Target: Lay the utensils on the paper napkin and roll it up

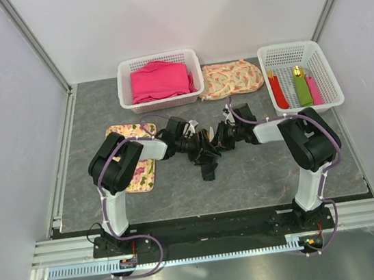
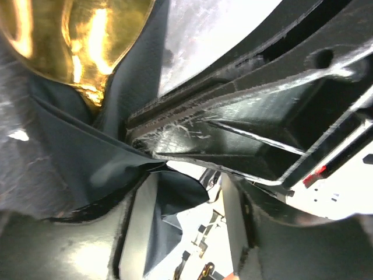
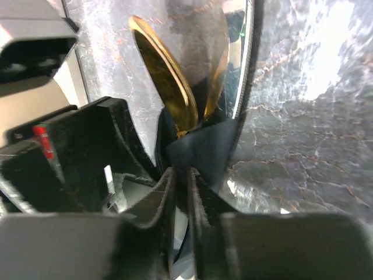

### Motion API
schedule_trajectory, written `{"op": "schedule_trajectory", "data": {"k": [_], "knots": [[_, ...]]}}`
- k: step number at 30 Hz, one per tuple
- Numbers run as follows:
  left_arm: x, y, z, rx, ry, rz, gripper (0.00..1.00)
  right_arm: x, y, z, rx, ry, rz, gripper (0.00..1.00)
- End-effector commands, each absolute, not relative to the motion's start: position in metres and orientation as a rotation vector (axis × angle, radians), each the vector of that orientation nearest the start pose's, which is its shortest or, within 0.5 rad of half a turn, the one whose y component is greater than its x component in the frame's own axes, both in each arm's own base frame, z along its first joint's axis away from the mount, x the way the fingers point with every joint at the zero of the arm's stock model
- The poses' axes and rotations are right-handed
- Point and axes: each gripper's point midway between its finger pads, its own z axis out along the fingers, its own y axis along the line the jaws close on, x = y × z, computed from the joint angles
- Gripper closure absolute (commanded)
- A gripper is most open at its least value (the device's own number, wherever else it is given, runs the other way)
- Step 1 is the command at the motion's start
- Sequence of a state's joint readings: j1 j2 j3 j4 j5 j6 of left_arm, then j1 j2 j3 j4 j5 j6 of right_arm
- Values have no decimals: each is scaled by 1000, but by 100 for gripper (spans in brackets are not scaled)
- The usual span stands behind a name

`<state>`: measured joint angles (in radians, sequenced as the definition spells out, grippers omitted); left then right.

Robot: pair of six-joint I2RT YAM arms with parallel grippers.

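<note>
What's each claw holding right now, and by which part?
Right claw is shut on a fold of the paper napkin, just below the gold heads of the utensils. Left claw is right beside the napkin; whether it grips cannot be told.

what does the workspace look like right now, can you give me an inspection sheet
surface: grey marbled table, no spills seen
job's things: black paper napkin bunched around gold utensils, held between both arms at centre
clutter: floral mat under left arm; second floral mat; left basket of pink cloth; right basket with three napkin rolls
grippers: right gripper fingers shut on the paper napkin; left gripper at the bundle, grip unclear
cables: purple cables along both arms, looping at bases
surroundings: white walls
</note>
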<state>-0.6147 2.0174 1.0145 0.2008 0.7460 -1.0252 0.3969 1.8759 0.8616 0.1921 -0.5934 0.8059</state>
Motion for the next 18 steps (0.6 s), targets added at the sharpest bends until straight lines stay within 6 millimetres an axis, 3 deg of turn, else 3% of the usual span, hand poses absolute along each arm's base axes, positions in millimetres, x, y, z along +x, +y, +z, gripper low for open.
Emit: {"op": "schedule_trajectory", "data": {"k": [1,8,13,18], "knots": [[259,-349,-1,-148,2826,-1367,41,331,252,41,153,2591,1133,74],[258,-349,-2,-119,2822,-1375,39,338,236,55,146,2612,1122,36],[258,-350,-1,-103,2811,-1384,38,328,238,49,145,2645,1155,34],[259,-351,4,-80,2790,-1396,38,305,238,38,126,2701,1170,37]]}}
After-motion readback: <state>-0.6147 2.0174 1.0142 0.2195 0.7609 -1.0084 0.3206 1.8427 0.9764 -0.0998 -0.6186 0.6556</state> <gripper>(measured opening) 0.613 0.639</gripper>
